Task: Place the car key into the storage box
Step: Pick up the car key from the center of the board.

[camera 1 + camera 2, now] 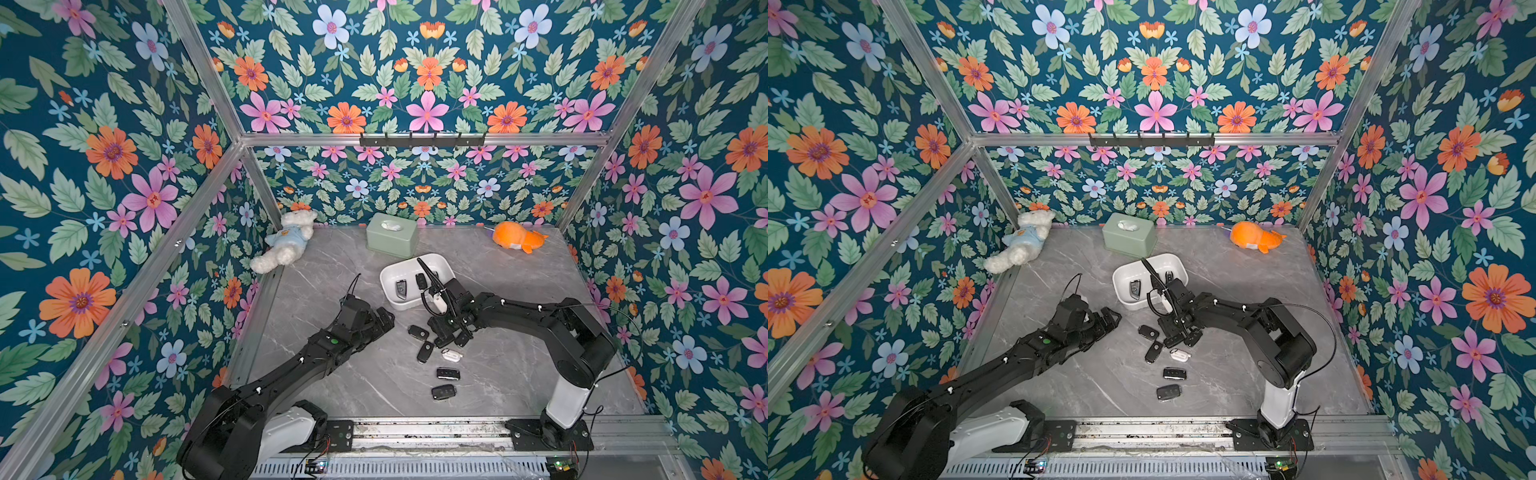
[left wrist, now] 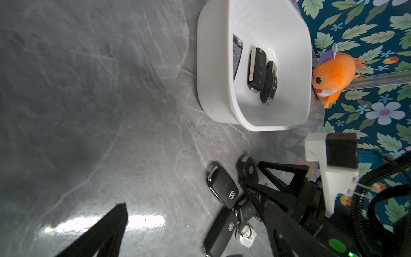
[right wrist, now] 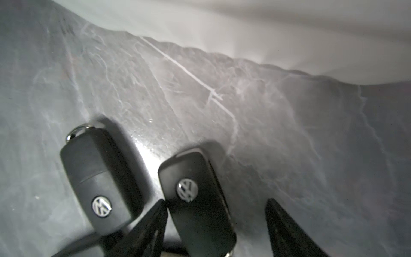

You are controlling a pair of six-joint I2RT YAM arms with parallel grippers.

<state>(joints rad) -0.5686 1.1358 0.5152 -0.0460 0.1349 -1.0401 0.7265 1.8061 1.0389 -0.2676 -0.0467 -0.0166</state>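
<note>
Between parted right gripper [image 3: 216, 200] jaws; car key [image 3: 195, 213].

Stereo pair overhead, wrist cameras near tabletop [image 3: 155, 89]

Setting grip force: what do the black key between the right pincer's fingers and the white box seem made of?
Key: matte black plastic, probably, with a shiny metal-looking badge. Box: smooth white plastic, slightly glossy; one-piece rounded walls suggest moulding.
</note>
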